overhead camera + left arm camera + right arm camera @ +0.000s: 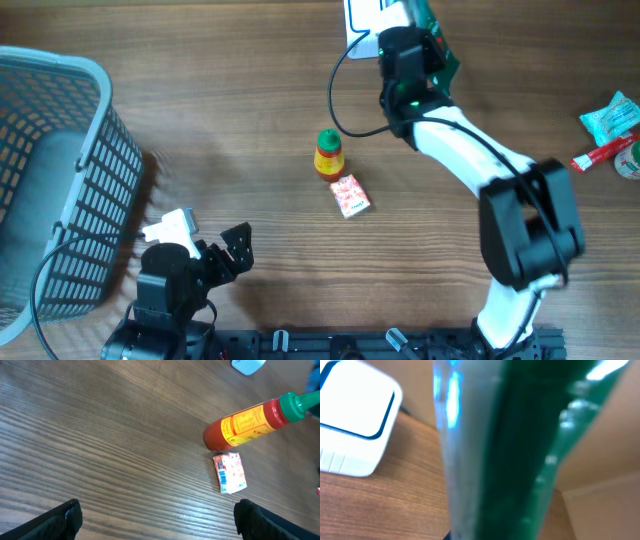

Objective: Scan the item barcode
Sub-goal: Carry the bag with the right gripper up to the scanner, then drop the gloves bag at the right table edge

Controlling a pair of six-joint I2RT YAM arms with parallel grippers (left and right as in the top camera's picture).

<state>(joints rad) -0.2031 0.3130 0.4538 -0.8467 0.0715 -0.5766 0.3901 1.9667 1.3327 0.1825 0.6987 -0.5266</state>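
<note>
The main risk is a missed read. The green packet (520,450) hangs edge-on and very close to the right wrist camera, and no barcode shows on it, so the code may be facing away from the white scanner (350,425). Its glossy film throws bright glare that could also spoil the scan, and a thin, limp pouch may sag or slip if it is turned. The right gripper (425,22) is clamped on the packet at the far edge of the tabletop (240,130), just right of the scanner. The packet looks dark green, shiny and crinkled, with a clear, bluish strip along one side. The left gripper (157,520) stands wide and holds nothing, near the basket (60,160).
</note>
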